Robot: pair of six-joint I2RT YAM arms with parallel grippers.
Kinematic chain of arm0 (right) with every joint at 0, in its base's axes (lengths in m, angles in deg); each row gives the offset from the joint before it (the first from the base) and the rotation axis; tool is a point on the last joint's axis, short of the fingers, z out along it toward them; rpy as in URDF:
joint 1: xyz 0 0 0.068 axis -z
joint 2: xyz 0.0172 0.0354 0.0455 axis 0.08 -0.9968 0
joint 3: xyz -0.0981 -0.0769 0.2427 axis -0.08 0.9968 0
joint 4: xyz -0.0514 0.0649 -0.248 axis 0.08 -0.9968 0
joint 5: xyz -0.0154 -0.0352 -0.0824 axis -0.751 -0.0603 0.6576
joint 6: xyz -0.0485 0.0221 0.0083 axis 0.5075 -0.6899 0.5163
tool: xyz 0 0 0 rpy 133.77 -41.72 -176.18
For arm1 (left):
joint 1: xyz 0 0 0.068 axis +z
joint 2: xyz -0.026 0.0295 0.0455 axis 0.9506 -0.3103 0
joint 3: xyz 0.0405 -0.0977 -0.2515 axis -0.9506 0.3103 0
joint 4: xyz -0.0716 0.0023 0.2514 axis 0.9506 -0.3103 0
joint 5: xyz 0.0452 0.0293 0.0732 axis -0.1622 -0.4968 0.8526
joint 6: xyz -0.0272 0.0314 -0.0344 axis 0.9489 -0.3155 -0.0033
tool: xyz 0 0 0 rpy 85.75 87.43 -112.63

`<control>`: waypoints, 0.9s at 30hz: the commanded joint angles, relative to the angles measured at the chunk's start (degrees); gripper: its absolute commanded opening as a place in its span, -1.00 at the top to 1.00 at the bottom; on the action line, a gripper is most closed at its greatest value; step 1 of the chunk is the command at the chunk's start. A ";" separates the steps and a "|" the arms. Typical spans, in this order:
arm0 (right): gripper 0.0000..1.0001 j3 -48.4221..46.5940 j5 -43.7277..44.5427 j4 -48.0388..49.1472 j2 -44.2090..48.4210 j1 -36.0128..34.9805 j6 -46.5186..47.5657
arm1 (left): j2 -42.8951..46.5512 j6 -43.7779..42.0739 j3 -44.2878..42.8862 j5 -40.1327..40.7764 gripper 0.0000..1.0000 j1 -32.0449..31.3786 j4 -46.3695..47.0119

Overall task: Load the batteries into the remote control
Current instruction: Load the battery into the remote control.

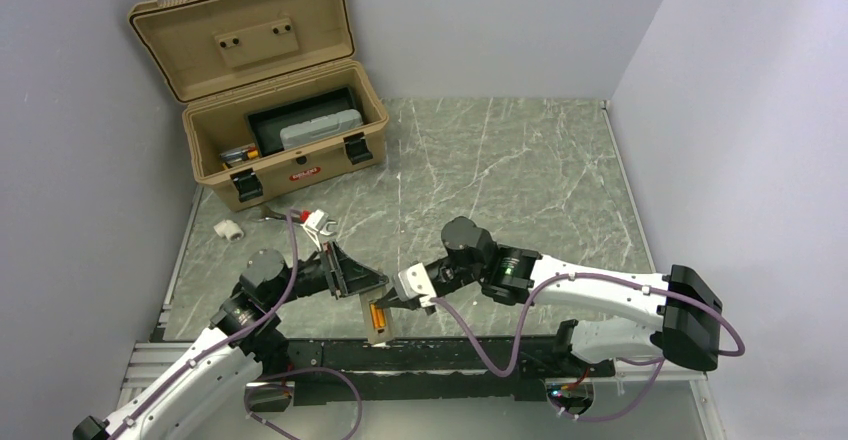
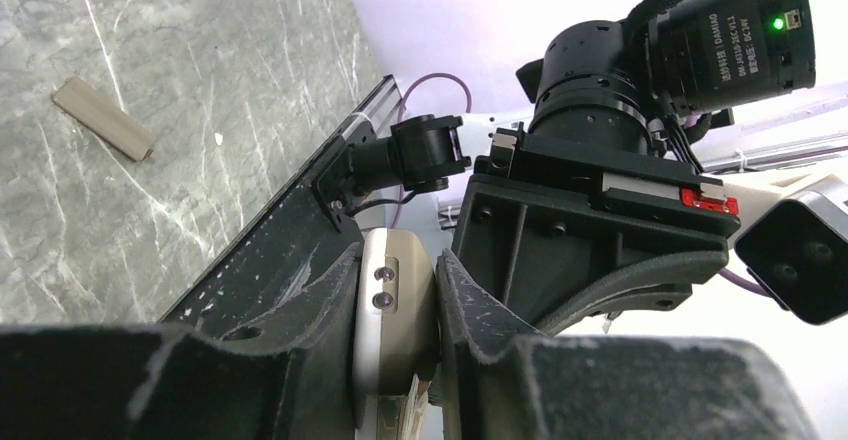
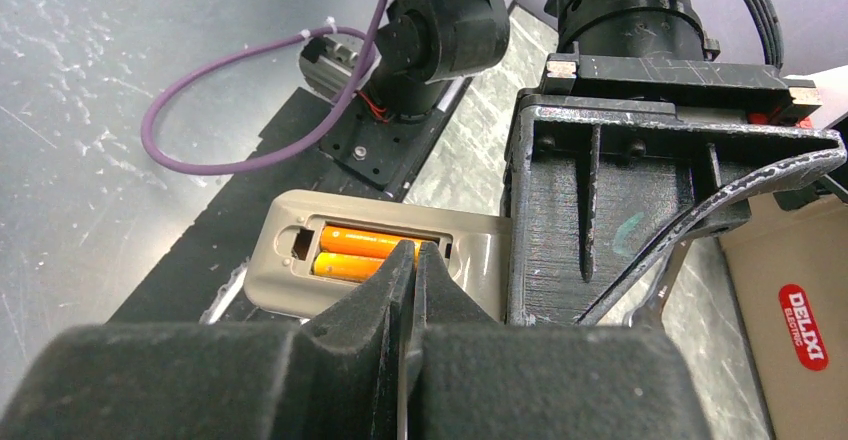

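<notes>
The remote control [image 3: 290, 280] [image 1: 372, 300] is held back side up over the table's near edge, with my left gripper shut on its end [image 2: 395, 310]. Two orange batteries [image 3: 355, 250] lie side by side in its open recess and show as an orange spot [image 1: 378, 316] in the top view. My right gripper [image 3: 415, 255] is shut with nothing between its fingers. Its tips rest at the right end of the batteries, covering that end. In the top view the right gripper [image 1: 392, 303] meets the remote from the right.
An open tan toolbox [image 1: 280, 150] stands at the back left with a grey case [image 1: 320, 130] inside. A small white block [image 1: 229, 228] lies in front of it. A tan flat strip [image 2: 103, 132] lies on the marble table. A black rail [image 1: 450, 355] runs along the near edge.
</notes>
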 commanded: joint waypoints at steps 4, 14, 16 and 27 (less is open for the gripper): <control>0.94 1.77 -0.15 -15.02 -0.46 -3.29 1.28 | 1.09 3.49 -2.29 5.26 1.00 0.72 11.65; 0.95 3.08 3.72 -16.16 0.07 -5.71 2.58 | 0.94 4.96 -1.79 5.37 1.00 0.72 13.76; 0.95 3.50 5.14 -16.26 0.24 -6.41 3.06 | 1.00 4.97 -1.93 5.40 1.00 0.72 13.62; 0.95 5.33 9.83 -15.63 2.90 -8.08 4.13 | 1.23 5.23 -1.53 5.49 1.00 0.72 13.95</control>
